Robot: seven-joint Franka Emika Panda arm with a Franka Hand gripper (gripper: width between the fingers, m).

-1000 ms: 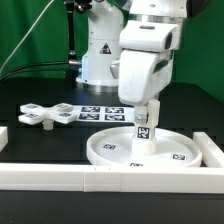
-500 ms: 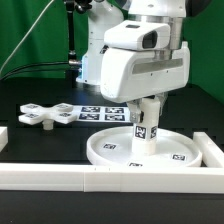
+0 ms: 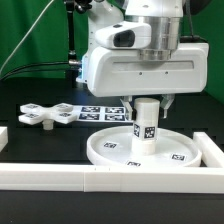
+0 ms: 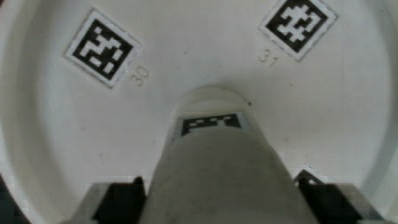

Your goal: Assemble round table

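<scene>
The large rimmed round disc [image 3: 104,150] lies flat on the black table at the front. The short thick cylinder leg [image 3: 145,126] stands upright at its middle, a square tag on its side. My gripper [image 3: 146,104] comes straight down over the leg and is shut on its upper part. In the wrist view the leg [image 4: 222,150] runs down to the disc [image 4: 63,120], with my dark fingertips [image 4: 121,203] against both of its sides; my gripper [image 4: 219,202] straddles it. The flat cross-shaped foot [image 3: 40,113] lies apart at the exterior view's left.
The marker board [image 3: 100,112] lies behind the disc. Long white bars fence the work area: one along the front [image 3: 100,178], one at the exterior view's right [image 3: 213,148], an end at the left [image 3: 3,136]. The arm's base stands behind.
My hand has turned about its upright axis over the leg, now showing its broad face to the exterior view. The leg stays upright at the same spot on the disc.
</scene>
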